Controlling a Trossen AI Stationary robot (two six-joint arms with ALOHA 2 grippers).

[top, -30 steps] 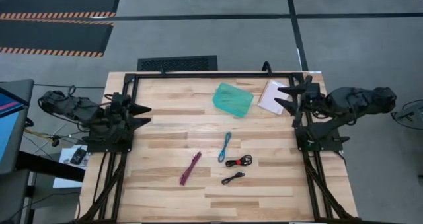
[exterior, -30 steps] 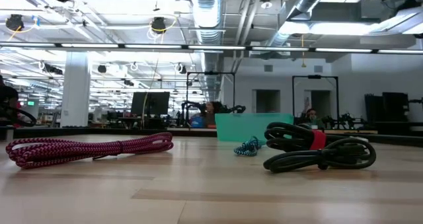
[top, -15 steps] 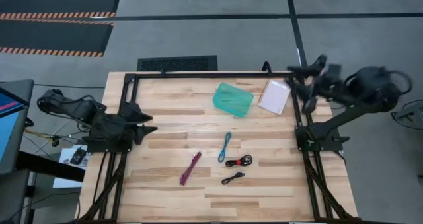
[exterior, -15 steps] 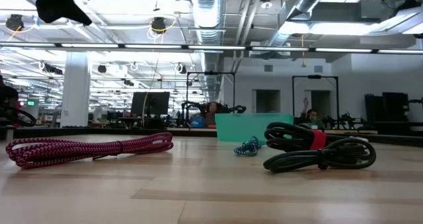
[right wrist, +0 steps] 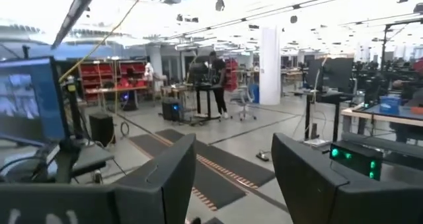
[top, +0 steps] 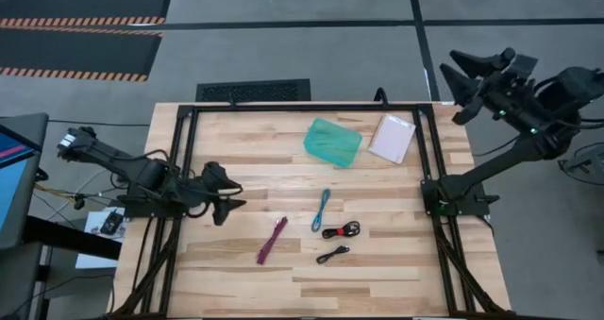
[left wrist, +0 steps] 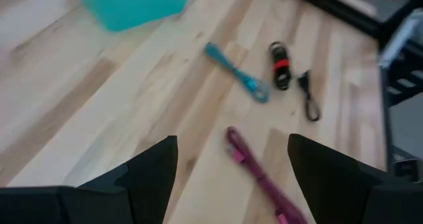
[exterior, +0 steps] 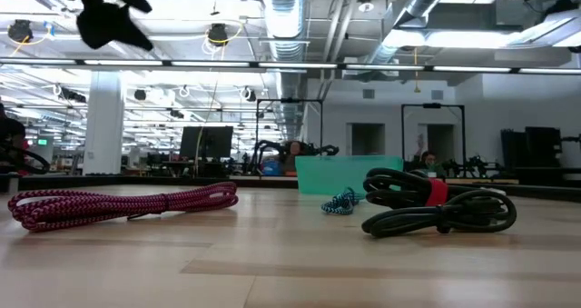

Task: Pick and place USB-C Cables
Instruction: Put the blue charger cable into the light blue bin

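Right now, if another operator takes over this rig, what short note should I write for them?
Left hand: open, empty, over the wooden table's left edge, facing the cables.
Right hand: open, empty, raised beyond the table's far right corner, facing the room.
All four cables lie loose on the table: braided magenta cable, light blue cable, black cable with red tie, small all-black cable.
Teal rectangular tray holds no cable.
Done: nothing. Left: all four picks.
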